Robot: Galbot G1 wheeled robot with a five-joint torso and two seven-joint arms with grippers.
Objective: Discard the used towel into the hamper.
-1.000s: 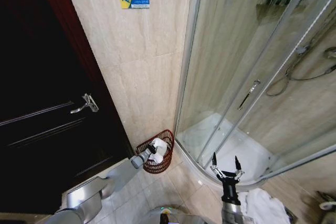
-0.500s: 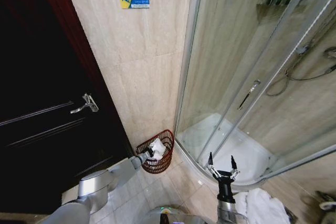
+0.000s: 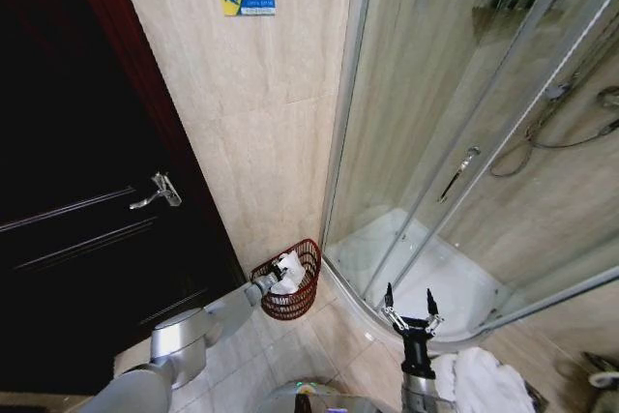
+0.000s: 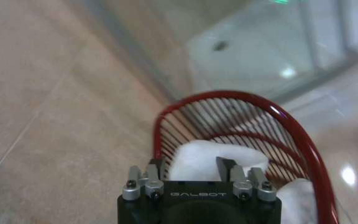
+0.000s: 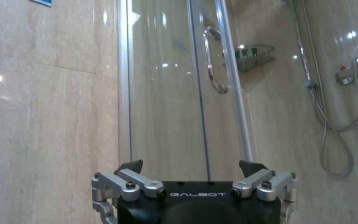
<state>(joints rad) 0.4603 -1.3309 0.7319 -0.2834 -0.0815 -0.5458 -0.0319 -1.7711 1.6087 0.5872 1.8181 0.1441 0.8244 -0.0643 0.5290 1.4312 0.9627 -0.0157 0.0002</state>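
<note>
My left end effector (image 4: pixel 189 169), low in the frame's centre, has its fingers spread around the crumpled white towel (image 4: pixel 211 158) inside the dark red wire hamper (image 3: pixel 289 286). My right end effector (image 3: pixel 407 300), lower right, hangs wide open, holding nothing.

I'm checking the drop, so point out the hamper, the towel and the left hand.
hamper (image 3: pixel 308 247): head view, on its back rim.
towel (image 4: pixel 197 158): left wrist view, on the white bundle's top.
left hand (image 4: pixel 193 169): left wrist view, midway between its fingertips, against the towel.
</note>
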